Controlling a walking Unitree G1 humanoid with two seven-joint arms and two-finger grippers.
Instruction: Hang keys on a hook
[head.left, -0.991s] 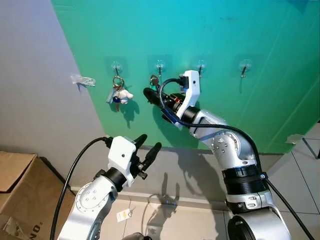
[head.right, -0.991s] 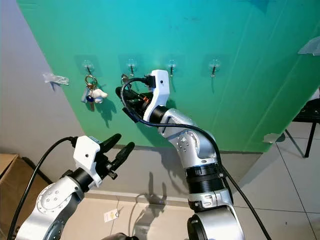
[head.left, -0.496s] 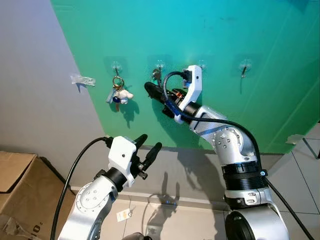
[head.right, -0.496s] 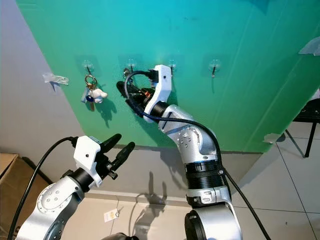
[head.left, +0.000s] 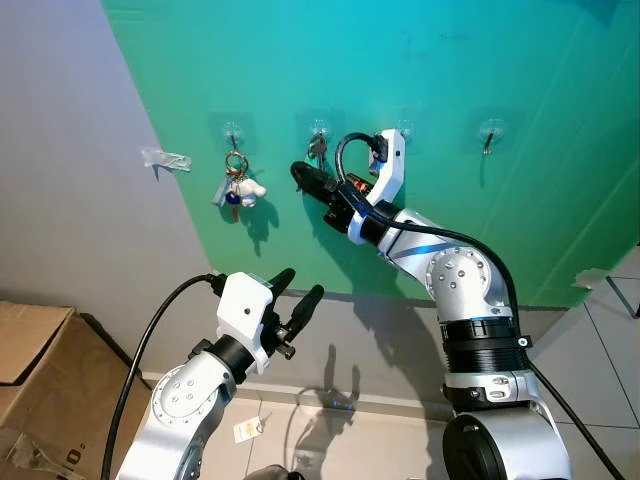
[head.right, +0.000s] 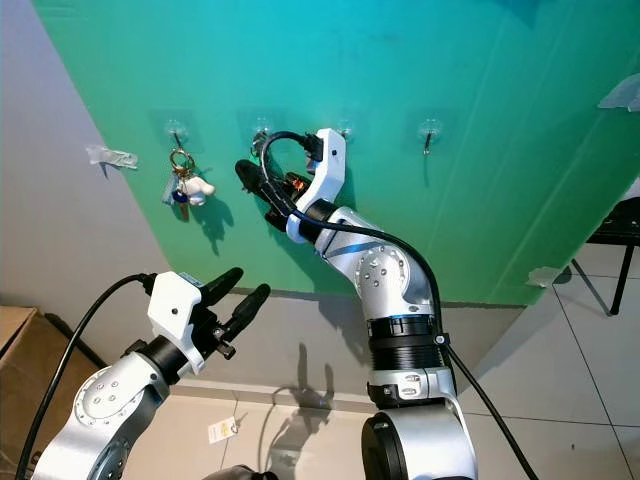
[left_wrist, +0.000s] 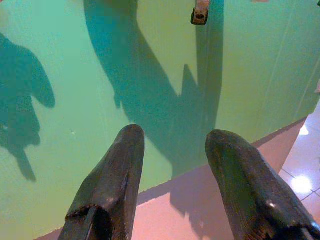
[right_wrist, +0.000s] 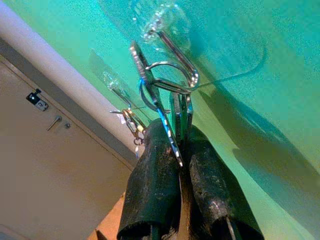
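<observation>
Four clear stick-on hooks run in a row across the green wall (head.left: 450, 60). The second hook (head.left: 320, 128) is where my right gripper (head.left: 299, 171) is raised, shut on a bunch of silver keys (head.left: 316, 150). In the right wrist view the key ring (right_wrist: 167, 82) lies against the metal hook (right_wrist: 175, 47), and I cannot tell whether it is looped over it; the black fingers (right_wrist: 152, 165) pinch the keys just beneath. Another key bunch with a white charm (head.left: 238, 186) hangs from the first hook (head.left: 232, 130). My left gripper (head.left: 298, 285) is held low and open, holding nothing.
Two free hooks (head.left: 403, 128) (head.left: 490, 130) lie right of the gripper, the nearer one beside my right wrist. A strip of clear tape (head.left: 165, 160) sticks to the grey wall. A cardboard box (head.left: 30, 370) stands at lower left; a paper tag (head.left: 245, 430) lies on the tiled floor.
My right gripper has stayed with the keys at the second hook, barely moving, and has turned slightly. The left arm has not moved.
</observation>
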